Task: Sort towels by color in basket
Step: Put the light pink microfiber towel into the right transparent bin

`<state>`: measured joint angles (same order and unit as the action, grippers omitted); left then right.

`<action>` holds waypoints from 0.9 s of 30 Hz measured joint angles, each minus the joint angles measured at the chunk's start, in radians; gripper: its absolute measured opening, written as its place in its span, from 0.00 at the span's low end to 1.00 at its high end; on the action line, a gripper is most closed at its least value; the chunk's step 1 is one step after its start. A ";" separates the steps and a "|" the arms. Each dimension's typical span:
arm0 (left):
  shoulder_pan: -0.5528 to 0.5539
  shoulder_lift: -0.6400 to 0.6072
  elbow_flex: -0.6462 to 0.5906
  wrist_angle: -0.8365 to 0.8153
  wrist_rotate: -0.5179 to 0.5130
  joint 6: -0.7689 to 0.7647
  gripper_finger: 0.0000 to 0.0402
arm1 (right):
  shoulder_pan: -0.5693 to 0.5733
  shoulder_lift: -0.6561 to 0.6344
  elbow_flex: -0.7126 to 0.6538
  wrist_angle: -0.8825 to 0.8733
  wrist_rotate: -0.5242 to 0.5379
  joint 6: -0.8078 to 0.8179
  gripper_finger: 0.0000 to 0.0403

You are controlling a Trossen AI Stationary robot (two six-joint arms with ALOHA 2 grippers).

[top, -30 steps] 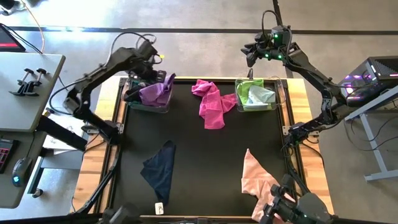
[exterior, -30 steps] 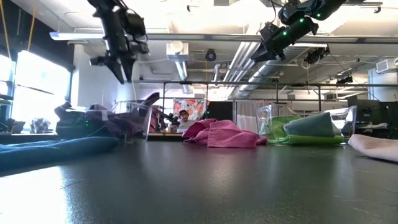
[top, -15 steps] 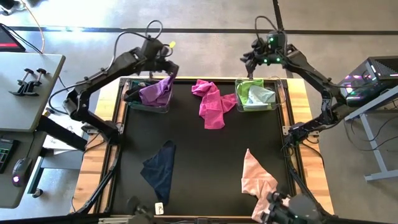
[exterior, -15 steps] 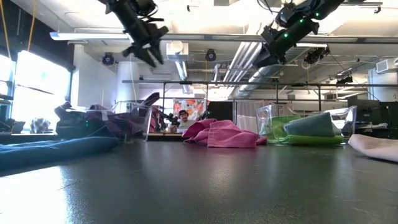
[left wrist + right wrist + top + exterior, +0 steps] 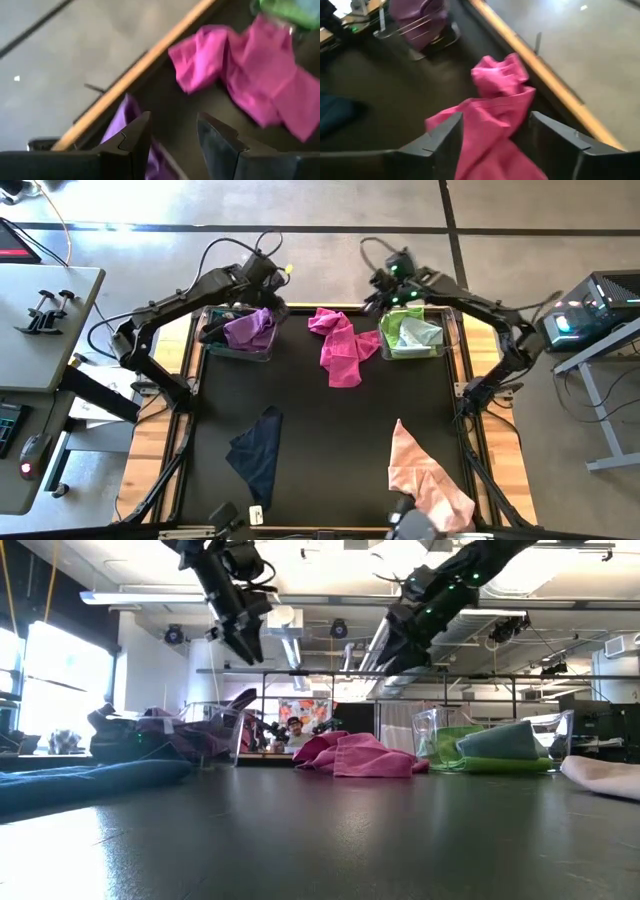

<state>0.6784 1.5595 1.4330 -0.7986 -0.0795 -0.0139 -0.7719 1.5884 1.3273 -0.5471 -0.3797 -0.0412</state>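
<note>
The right gripper (image 5: 383, 292) hung open and empty above the tabletop's (image 5: 320, 430) far edge, between the magenta towel (image 5: 338, 345) and the basket (image 5: 448, 330) of green towels (image 5: 410, 332). The left gripper (image 5: 272, 292) hung part open and empty above the basket (image 5: 210, 342) holding the purple towel (image 5: 248, 328). The navy towel (image 5: 258, 452) and the pink towel (image 5: 425, 475) lay near the front edge.

No lettering, label, brand, number or sign can be read on anything here.
</note>
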 joint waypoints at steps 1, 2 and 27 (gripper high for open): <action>-0.001 -0.001 0.000 -0.027 0.000 0.001 0.36 | 0.020 0.011 0.000 0.006 0.010 0.012 0.59; -0.001 -0.002 0.000 -0.054 0.000 0.009 0.36 | 0.042 0.023 0.000 0.008 0.026 0.023 0.62; -0.006 -0.002 0.000 -0.132 0.046 0.130 0.36 | 0.405 0.145 0.000 -0.396 0.088 0.118 0.65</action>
<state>0.6721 1.5574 1.4330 -0.9310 -0.0338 0.1165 -0.3666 1.7339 1.3273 -0.9432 -0.2918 0.0768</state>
